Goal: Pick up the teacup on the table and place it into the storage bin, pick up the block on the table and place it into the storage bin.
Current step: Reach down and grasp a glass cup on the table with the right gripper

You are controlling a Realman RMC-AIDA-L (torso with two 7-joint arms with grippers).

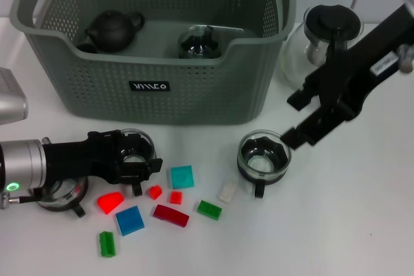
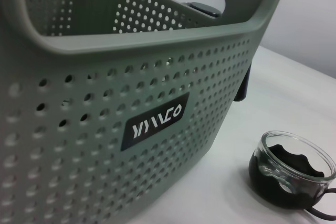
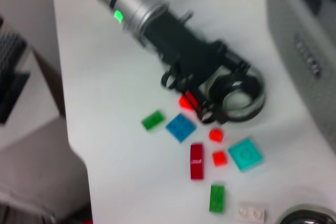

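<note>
The grey storage bin (image 1: pixel 152 88) stands at the back of the table and holds a black teapot (image 1: pixel 113 30) and a glass cup (image 1: pixel 200 43). My left gripper (image 1: pixel 139 158) lies low in front of the bin with its jaws closed around a glass teacup (image 1: pixel 141 141); the right wrist view shows this grip (image 3: pixel 231 98). A second teacup (image 1: pixel 262 156) stands right of centre and also shows in the left wrist view (image 2: pixel 294 174). My right gripper (image 1: pixel 295 119) is open and empty just beside it. Several coloured blocks lie in front, among them a cyan block (image 1: pixel 182 176) and a blue block (image 1: pixel 130 220).
A glass teapot with a black handle (image 1: pixel 323 37) stands right of the bin, behind my right arm. A third glass cup (image 1: pixel 61 195) sits under my left arm. A white block (image 1: pixel 228 192) and a green block (image 1: pixel 209 209) lie near the second teacup.
</note>
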